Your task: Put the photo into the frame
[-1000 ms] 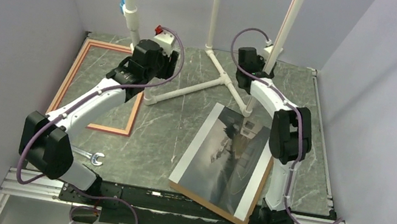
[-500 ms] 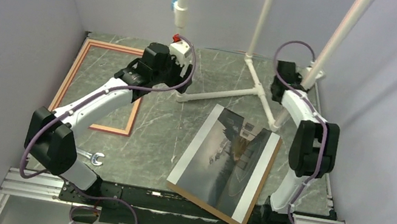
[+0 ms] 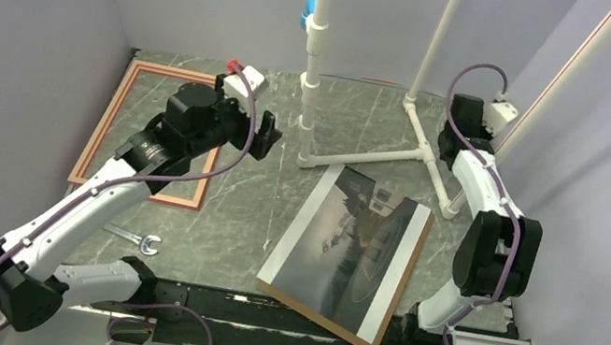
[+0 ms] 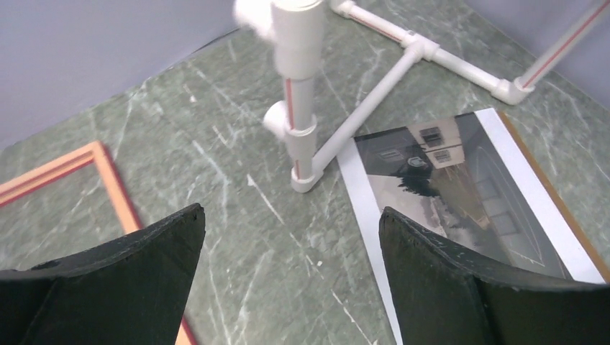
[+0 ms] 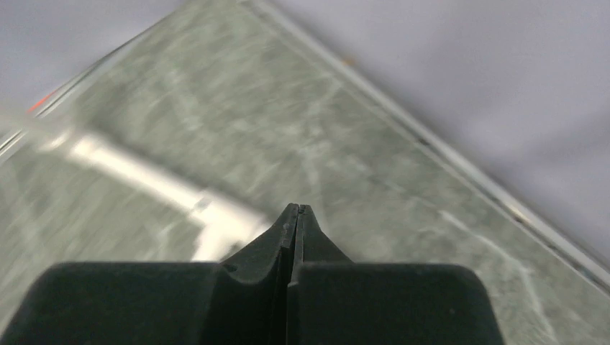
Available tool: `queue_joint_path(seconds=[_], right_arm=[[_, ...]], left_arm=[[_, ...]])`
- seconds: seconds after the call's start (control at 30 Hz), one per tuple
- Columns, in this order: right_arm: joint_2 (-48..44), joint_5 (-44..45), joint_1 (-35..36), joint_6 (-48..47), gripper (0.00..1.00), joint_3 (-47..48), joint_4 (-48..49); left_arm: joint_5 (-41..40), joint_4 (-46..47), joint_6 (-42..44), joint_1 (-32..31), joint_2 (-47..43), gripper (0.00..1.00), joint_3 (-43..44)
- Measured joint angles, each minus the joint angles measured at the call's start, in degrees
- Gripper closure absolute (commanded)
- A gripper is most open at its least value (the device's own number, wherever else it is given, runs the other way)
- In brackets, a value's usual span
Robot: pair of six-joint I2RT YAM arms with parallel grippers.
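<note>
Partly behind the left arm (image 3: 88, 201), the frame (image 3: 108, 114), left tool (image 4: 288, 223) spread, right tool (image 5: 295, 210) pressed together, its view blurred

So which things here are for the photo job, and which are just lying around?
For the job: photo, frame.
Just lying about: wrench, pipe stand, brown board under the photo.
</note>
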Motion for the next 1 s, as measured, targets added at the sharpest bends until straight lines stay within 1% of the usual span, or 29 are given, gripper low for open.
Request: queue_joint_path(seconds=[0.2,0.33,0.4,0.53,0.63,0.7,0.77,0.87,1.0], right_arm=[[-3.69,-13.42,10.32,-7.91,1.00,1.01,1.16],[-9.42,-23.65,18.12,-12.46,1.00,-2.45,3.02],[-13.77,-28.59,22.51,-14.05,1.00,-5.79,3.80],[-22.45,-37.07,31.36,-14.32,1.00,-15.69,9.79],[-24.52,-38.80,38.77,-14.43,1.00,-20.68,15.41],[-22.86,-38.32,44.17,-15.30,1.00,-21.49,19.02],[-19.67,-37.55,49.07,-16.65,1.00,-21.20,22.97],[-11.76,-34.73,55.76,-19.52,1.00,-18.08,28.06],[-1.42,-29.07,59.56,-23.08,1.00,-11.76,33.51]], left_arm=[[-7.74,-5.18,-0.33,0.44,-2.91,0.02,-2.69],[-12.13,-9.94,0.20,2.12,-3.26,0.01,-5.33],[-14.23,-12.37,0.42,4.11,-3.72,0.01,-6.58],[-16.57,-15.15,0.98,10.80,-4.70,0.00,-8.61],[-17.16,-15.45,0.70,15.43,-5.25,0.01,-10.58],[-17.11,-15.21,0.15,17.42,-5.62,0.01,-12.59],[-17.20,-15.58,-0.09,17.79,-5.66,0.01,-13.27],[-18.36,-16.52,-0.44,18.05,-5.62,0.01,-13.35],[-19.19,-16.55,-1.40,18.58,-5.66,0.00,-13.35]])
